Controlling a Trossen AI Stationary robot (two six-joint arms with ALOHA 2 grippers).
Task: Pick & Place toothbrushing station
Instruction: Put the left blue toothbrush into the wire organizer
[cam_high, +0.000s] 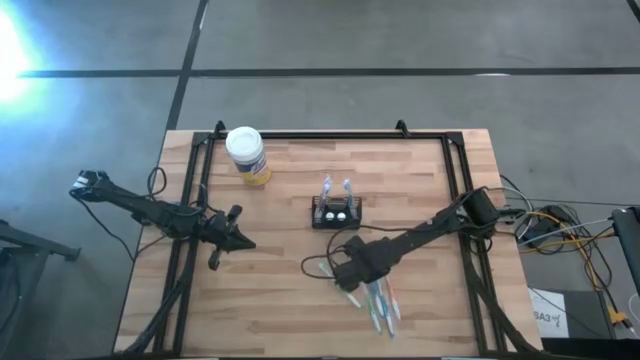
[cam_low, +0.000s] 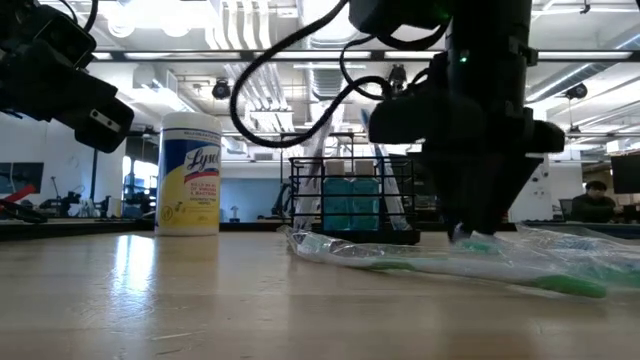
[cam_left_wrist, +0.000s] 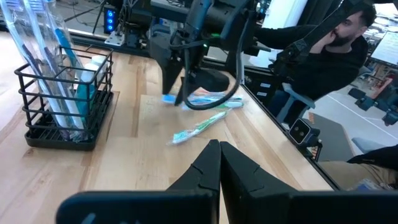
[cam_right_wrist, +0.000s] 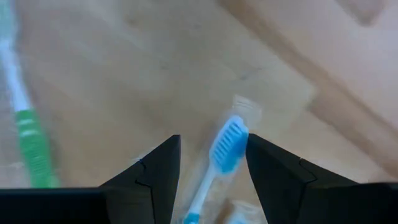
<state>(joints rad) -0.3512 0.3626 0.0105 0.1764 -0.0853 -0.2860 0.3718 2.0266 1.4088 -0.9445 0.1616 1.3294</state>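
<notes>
Right fingers (cam_right_wrist: 273, 174) apart astride blue toothbrush (cam_right_wrist: 225, 148), toothbrushing station (cam_high: 336, 212) near, left fingers (cam_left_wrist: 219, 171) closed, empty

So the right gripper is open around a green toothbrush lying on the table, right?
Nearly. The right gripper is open and down at the table, but the toothbrush between its fingers is blue, as the right wrist view shows. The green toothbrush lies off to one side, outside the gripper.
</notes>
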